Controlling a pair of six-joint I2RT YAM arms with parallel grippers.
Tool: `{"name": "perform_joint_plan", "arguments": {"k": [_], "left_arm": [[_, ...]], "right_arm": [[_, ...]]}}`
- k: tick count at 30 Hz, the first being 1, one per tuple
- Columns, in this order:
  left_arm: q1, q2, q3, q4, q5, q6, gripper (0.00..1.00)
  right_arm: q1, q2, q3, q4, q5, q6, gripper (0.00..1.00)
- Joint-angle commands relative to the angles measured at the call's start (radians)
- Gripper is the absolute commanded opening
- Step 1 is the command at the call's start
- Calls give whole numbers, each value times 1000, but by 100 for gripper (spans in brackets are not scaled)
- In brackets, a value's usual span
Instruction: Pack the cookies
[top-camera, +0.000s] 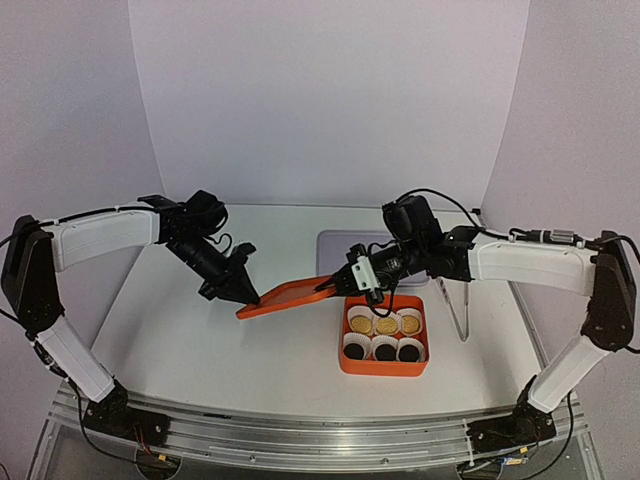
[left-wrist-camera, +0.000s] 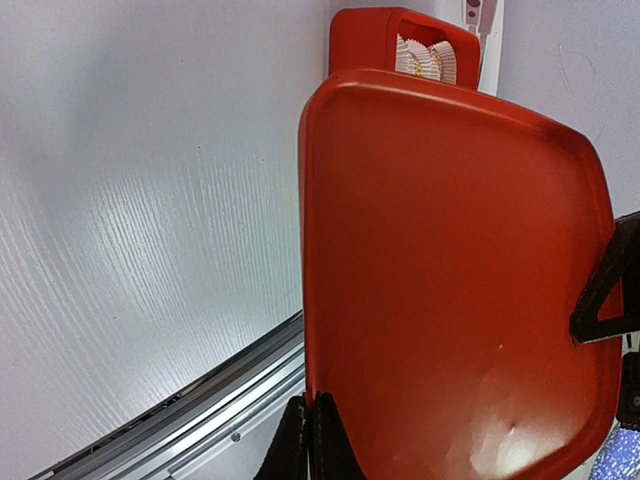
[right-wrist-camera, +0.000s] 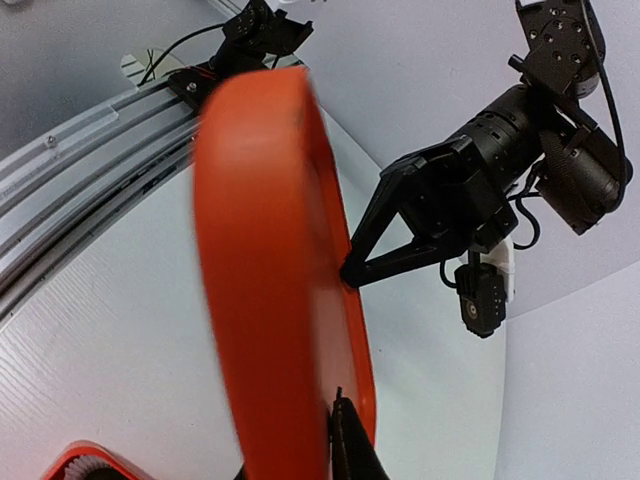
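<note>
The cookies (top-camera: 385, 324) lie in white paper cups inside an orange box (top-camera: 383, 371), three golden yellow in the back row and three dark ones (top-camera: 384, 351) in front. A flat orange lid (top-camera: 285, 297) hangs tilted above the table, left of the box. My left gripper (top-camera: 252, 298) is shut on its left edge, and my right gripper (top-camera: 330, 287) is shut on its right edge. The left wrist view shows the lid (left-wrist-camera: 450, 280) pinched in the left gripper (left-wrist-camera: 312, 440), with the box (left-wrist-camera: 365, 40) beyond. In the right wrist view the lid (right-wrist-camera: 260, 250) runs up from the right gripper (right-wrist-camera: 335, 440).
A pale grey tray (top-camera: 345, 245) lies behind the lid at the back of the table. A pair of metal tongs lies just right of the box. An aluminium rail (top-camera: 300, 430) runs along the near edge.
</note>
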Motion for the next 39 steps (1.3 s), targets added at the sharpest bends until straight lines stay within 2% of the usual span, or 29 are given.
{"name": "perform_joint_plan", "arguments": {"k": [1,5,7,8,11,13,15,19,21,24,25,30,34,39], "left_arm": [[1,-17,76,31,22,12,18],[2,-32,203,52,-86,2,66],[2,-41,290,61,-172,2,97],[2,-42,342,58,-221,4,99],[2,-40,479,46,-426,1,100],[2,-54,537,76,-555,4,100],[2,-98,520,173,-696,-3,100],[2,-171,409,361,-792,-17,100],[2,-158,379,399,-756,-21,100],[2,-97,355,430,-656,-20,100],[2,-78,340,447,-612,-18,100],[2,-5,237,555,-445,-19,100],[2,45,189,591,-334,-6,100],[1,106,153,591,-256,7,100]], "right_arm": [[-3,-16,29,-40,6,24,0],[-3,-71,-11,-47,51,53,0],[-3,-114,-36,-50,62,90,0],[-3,-135,-45,-50,68,121,0],[-3,-182,-50,-49,103,300,0],[-3,-202,-38,-48,162,481,0],[-3,-214,-15,-48,257,689,0],[-3,-224,39,-68,492,1179,0],[-4,-234,69,-132,614,1377,0],[-21,-287,43,-172,701,1626,0],[-49,-310,21,-176,681,1729,0],[-306,-351,-76,-174,339,2180,0],[-363,-324,-139,-118,135,2308,0],[-373,-383,-257,-60,145,2325,0]]}}
